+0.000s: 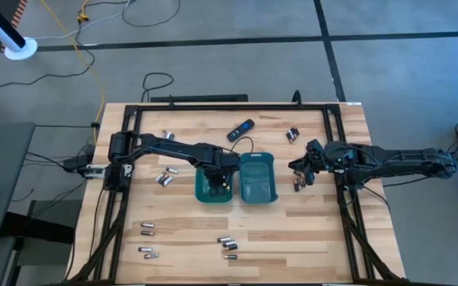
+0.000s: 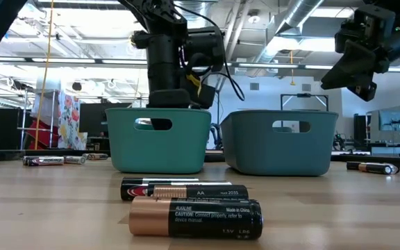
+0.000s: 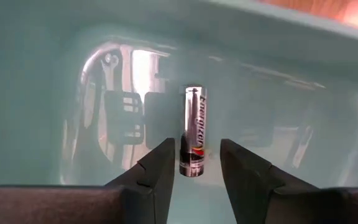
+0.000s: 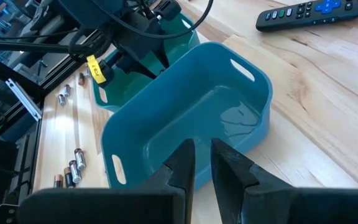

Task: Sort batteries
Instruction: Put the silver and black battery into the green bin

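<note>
Between my left fingers (image 3: 160, 163) a silver battery (image 3: 192, 130) reads "Energizer" down its side. Low across the table, the nearest black-and-copper battery (image 2: 195, 217) says "ALKALINE", "Made in China", "1.5V" and "LR6"; the battery behind it (image 2: 184, 189) reads "AA".

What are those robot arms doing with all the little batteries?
They're sorting batteries into two teal trays. The left gripper is down inside the left tray, fingers apart, with a silvery battery just beyond its tips. The right gripper hovers beside the right tray. More batteries lie scattered on the wooden table.
</note>
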You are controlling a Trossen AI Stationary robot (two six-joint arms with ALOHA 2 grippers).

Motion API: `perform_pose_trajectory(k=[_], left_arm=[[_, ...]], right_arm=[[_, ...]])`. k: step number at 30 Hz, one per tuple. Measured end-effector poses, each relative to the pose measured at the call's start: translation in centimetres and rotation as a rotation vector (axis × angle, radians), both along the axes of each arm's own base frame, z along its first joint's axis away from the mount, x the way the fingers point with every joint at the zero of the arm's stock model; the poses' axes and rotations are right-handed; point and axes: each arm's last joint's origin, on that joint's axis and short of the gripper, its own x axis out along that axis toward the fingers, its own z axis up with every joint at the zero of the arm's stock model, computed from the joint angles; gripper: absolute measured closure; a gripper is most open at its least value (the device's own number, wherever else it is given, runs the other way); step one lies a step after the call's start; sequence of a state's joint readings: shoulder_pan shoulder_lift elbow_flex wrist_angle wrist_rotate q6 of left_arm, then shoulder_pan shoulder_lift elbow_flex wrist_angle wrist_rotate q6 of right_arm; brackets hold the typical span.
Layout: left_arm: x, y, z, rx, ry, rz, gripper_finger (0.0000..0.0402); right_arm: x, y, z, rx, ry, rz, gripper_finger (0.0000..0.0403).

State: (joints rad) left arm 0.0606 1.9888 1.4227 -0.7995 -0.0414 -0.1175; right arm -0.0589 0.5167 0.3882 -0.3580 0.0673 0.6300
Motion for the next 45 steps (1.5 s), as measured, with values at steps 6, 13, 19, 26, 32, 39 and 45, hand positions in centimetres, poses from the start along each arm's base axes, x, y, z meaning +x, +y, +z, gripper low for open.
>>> perform_pose_trajectory(k=[6,13,19,26,32,39,45], left_arm=[[0.6,0.1,1.6,0.005,-0.018,-0.014,0.0276],[0.4,1.0,3.4,0.003,0.041,-0.006,0.0276],[-0.6,1.8,4.1,-0.007,0.117,0.025,0.0279],[-1.5,2.6,6.8,0.002,0.025,0.044,0.0289],[-3.4,4.1,10.0,0.043,-0.063,0.068,0.0290],[-8.0,6.6,12.0,0.104,-0.147,0.207,0.0291],[-12.7,8.7,12.0,0.121,-0.268,0.422,0.0291]], right_arm=[[0.0,0.0,0.0,0.000,0.000,0.000,0.0332],[0.0,0.0,0.0,0.000,0.000,-0.001,0.0332],[0.0,0.0,0.0,0.015,-0.002,-0.009,0.0332],[0.0,0.0,0.0,0.030,-0.007,-0.019,0.0332],[0.0,-0.1,0.0,0.041,-0.009,-0.032,0.0332],[0.0,-0.4,0.0,0.053,-0.011,-0.060,0.0332],[0.0,-0.4,0.0,0.053,-0.009,-0.060,0.0332]])
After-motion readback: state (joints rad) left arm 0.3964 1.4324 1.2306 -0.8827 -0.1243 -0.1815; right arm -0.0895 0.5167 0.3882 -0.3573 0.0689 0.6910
